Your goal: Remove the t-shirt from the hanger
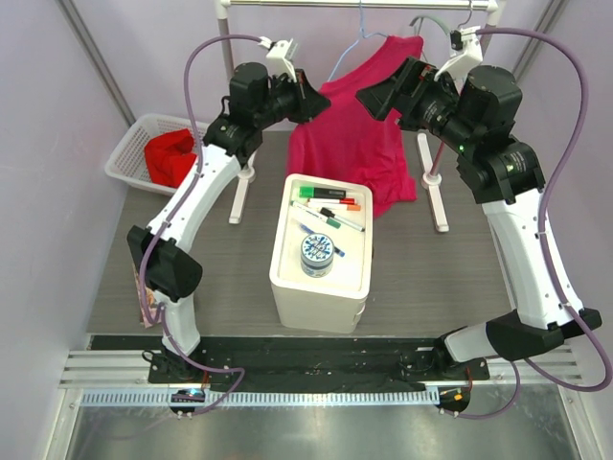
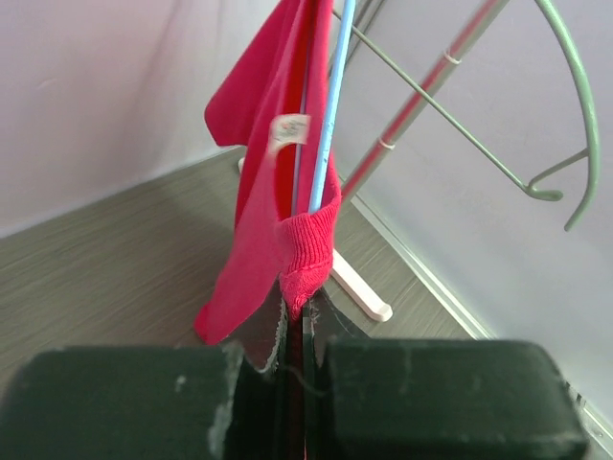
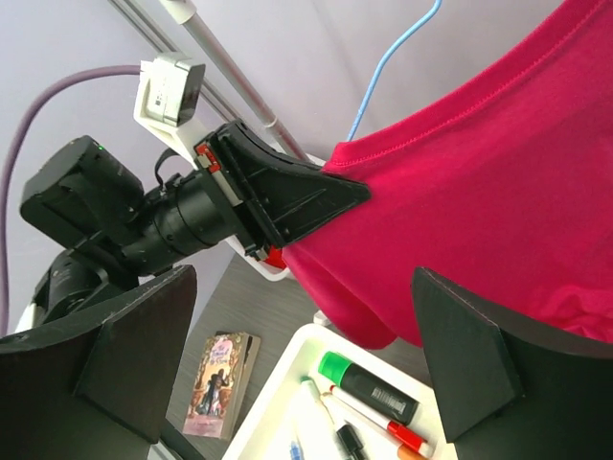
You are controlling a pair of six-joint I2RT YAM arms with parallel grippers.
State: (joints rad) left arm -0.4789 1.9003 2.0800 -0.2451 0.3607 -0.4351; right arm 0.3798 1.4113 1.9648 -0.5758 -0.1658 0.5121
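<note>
Shirt (image 1: 356, 144) still on hanger (image 2: 327, 115); L gripper (image 2: 297, 324) clamped tight on its edge, R gripper (image 3: 302, 316) wide open, empty, so pull-off remains.

Grey wood-grain surface (image 1: 230, 278) bearing a white box (image 1: 316, 305) at centre, a white basket (image 1: 123, 153) at the far-left corner, a book (image 3: 221, 383) and two rack feet (image 1: 439, 206).

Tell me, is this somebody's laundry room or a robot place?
Probably a robot test booth, not a home. The left arm and right arm are bolted to a table inside plain walls, with one pink t-shirt hanging from a small rail and a white box of markers.
</note>
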